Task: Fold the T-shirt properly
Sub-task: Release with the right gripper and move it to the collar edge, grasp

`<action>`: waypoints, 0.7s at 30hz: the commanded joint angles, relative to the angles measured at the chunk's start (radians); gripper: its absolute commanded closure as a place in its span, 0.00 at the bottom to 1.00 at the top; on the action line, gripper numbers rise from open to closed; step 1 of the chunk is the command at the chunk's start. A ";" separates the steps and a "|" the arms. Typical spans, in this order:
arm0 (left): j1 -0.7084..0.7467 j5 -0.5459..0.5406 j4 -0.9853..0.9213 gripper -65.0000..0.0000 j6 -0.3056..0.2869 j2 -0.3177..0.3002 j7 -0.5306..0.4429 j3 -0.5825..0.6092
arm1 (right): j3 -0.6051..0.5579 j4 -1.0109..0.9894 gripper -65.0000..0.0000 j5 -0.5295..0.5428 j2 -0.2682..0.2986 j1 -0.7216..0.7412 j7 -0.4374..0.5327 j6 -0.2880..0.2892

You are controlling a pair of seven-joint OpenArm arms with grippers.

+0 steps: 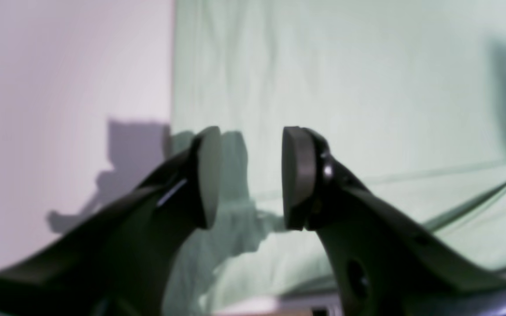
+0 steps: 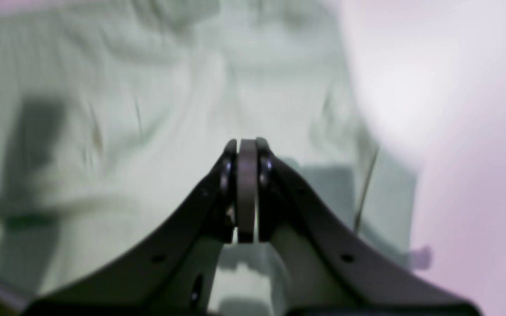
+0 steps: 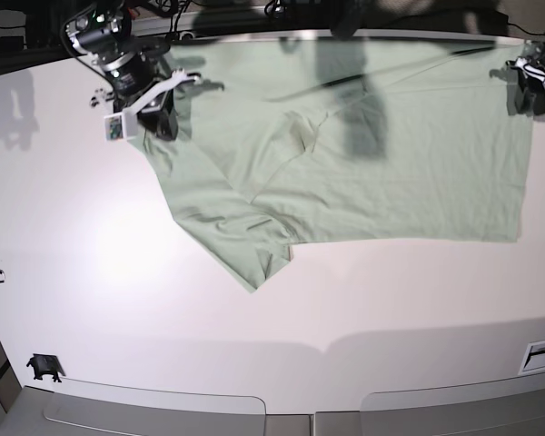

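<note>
Left end effector has its pads spread with nothing between them, hovering over the hem-side edge of the T-shirt; right end effector is pressed together, no cloth visibly pinched, above the rumpled shoulder end. The shirt lies on the white counter near the far edge, body mostly flat, one sleeve flopped toward the near side, part of it apparently doubled over: I'd judge one early fold at most, with sleeves and body folds left. Count: one shirt, two end effectors.
</note>
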 commanded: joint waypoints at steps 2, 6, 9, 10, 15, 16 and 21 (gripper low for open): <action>0.003 -0.008 0.035 0.66 -0.001 -0.016 -0.017 -0.019 | 0.004 0.021 1.00 -0.043 0.005 0.043 0.054 0.003; 0.003 -0.008 0.037 0.66 -0.001 -0.019 -0.019 -0.019 | 0.004 0.013 0.62 -0.208 0.006 0.129 0.123 -0.008; 0.003 -0.008 0.035 0.66 -0.001 -0.019 -0.019 -0.019 | 0.004 -0.013 0.54 -0.244 0.029 0.189 0.143 -0.061; 0.003 -0.008 0.035 0.66 -0.001 -0.019 -0.019 -0.019 | 0.005 -0.034 0.54 -0.245 0.037 0.213 0.147 -0.064; 0.003 -0.007 0.035 0.66 -0.001 -0.019 -0.019 -0.019 | 0.004 -0.249 0.54 -0.237 0.075 0.355 0.148 -0.063; 0.003 -0.008 0.035 0.66 -0.001 -0.019 -0.019 -0.019 | 0.004 -0.312 0.54 -0.212 0.080 0.388 0.148 -0.058; 0.003 -0.008 0.035 0.66 -0.001 -0.019 -0.019 -0.019 | 0.004 -0.657 0.54 -0.084 0.101 0.560 0.132 0.053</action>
